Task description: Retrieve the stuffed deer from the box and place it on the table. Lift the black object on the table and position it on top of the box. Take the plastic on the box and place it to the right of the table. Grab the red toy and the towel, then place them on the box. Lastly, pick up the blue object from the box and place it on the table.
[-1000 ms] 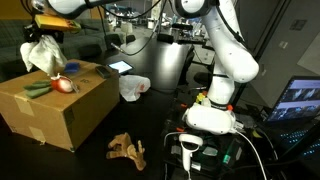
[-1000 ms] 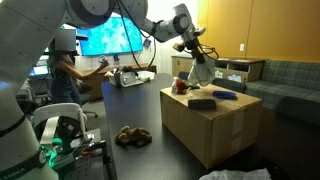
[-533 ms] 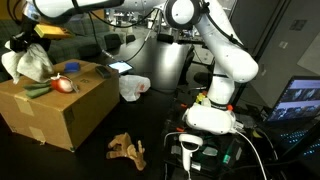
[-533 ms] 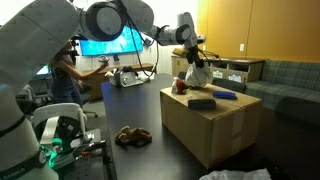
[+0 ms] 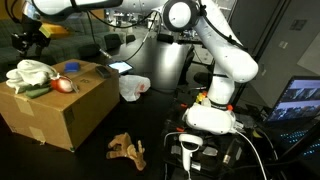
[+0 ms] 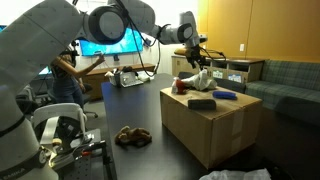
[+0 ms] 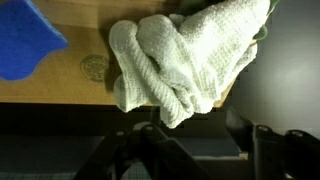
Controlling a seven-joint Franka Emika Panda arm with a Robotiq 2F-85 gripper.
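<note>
The gripper [image 5: 28, 40] hangs at the upper left in an exterior view, above the box [image 5: 70, 120], its jaws spread apart and holding nothing. The towel [image 5: 30, 74] lies crumpled on the box top, beside the red toy [image 5: 65, 85] and black object [image 5: 38, 91]. The blue object [image 6: 224, 95] rests there too. The stuffed deer [image 5: 127, 150] lies on the table [image 5: 150, 115], lower centre.

Wrist view: blue object [image 7: 25, 40] cut off at L edge, towel [image 7: 190, 55] at top.
</note>
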